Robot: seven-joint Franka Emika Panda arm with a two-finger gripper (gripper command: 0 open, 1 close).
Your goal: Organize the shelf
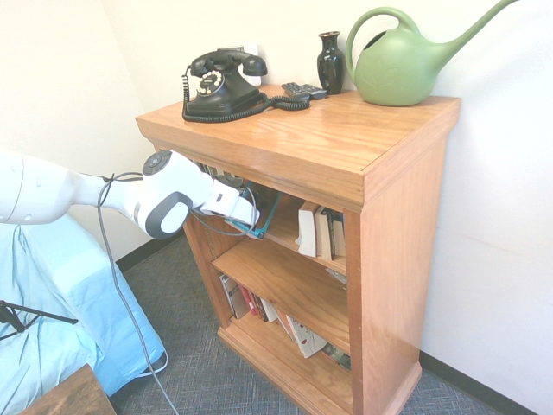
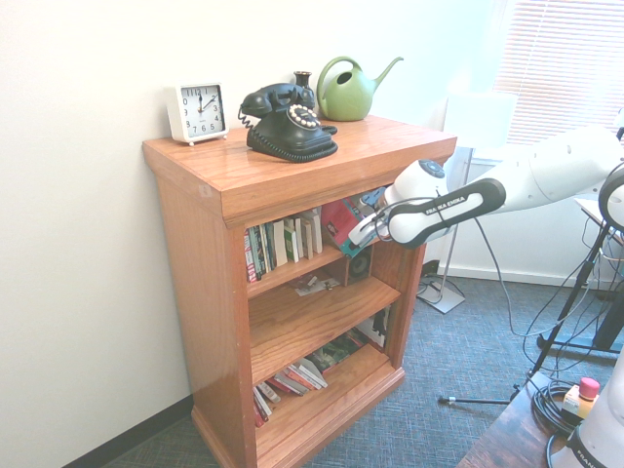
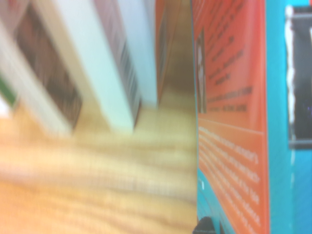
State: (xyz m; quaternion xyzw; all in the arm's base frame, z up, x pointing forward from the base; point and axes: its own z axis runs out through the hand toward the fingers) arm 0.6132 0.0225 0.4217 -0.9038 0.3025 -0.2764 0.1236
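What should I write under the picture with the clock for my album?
Robot gripper holds a red and teal book at the top row of the shelf, under a clock and phone.

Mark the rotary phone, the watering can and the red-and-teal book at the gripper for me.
Rotary phone [image 2: 289, 125], second exterior view, on its dial face.
Watering can [image 1: 399, 76], first exterior view, on the green body.
Red-and-teal book [image 2: 341, 220], second exterior view, on the red cover, top shelf board.

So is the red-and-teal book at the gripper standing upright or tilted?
Tilted: the red-and-teal book leans away from the upright books beside it.
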